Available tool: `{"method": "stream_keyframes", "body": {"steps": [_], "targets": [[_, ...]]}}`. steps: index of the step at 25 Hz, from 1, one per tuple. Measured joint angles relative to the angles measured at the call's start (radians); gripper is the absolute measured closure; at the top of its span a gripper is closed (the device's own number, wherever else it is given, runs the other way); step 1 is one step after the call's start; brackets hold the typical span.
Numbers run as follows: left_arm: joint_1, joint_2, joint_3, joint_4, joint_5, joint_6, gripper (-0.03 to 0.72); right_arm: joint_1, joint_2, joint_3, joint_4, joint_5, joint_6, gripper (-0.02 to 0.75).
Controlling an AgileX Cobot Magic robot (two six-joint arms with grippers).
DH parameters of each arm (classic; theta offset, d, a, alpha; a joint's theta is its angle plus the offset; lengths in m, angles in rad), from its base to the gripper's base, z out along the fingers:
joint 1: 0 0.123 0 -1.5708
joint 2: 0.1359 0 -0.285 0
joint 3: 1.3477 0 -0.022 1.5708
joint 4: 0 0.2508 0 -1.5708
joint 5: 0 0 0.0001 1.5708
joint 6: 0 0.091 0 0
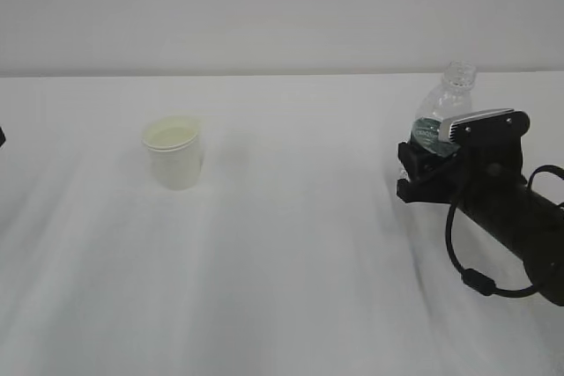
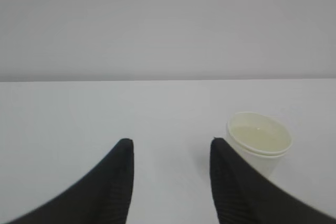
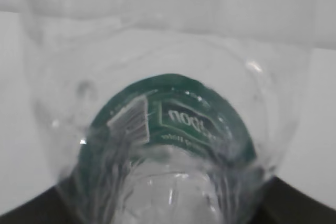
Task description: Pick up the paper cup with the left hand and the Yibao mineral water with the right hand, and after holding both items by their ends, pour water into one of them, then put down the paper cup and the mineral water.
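Exterior view: the paper cup [image 1: 175, 152] is seen standing upright on the white table [image 1: 291, 288], left of centre, with nothing touching it, while the right hand [image 1: 421, 165] is set around the lower body of the Yibao mineral water [image 1: 445, 112] at the right, the capless neck rising above the gripper. Only the faintest edge of something dark is visible at the left border, so the left arm is essentially outside this picture. Left wrist view: the left hand [image 2: 170, 174] is shown with its two black fingers [image 2: 116, 182] standing apart and empty; the cup [image 2: 258, 142] sits just beside the right-hand finger, outside the gap, so the cup is judged no longer grasped. Right wrist view: the frame is filled by the bottle [image 3: 168, 124], its green label pressed close to the lens, with dark jaw surfaces at both lower corners, so the jaws are taken as closed on it. Whether it is lifted cannot be told. Pouring and setting down the cup are judged done, setting down the bottle still undone.
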Motion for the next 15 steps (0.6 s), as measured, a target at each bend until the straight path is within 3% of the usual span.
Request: {"method": "stream_keyframes", "body": {"steps": [15], "targets": [[0.000,0.006,0.000,0.005,0.000,0.000,0.347,0.000,0.030,-0.029,0.011,0.005,0.000,0.333]]}}
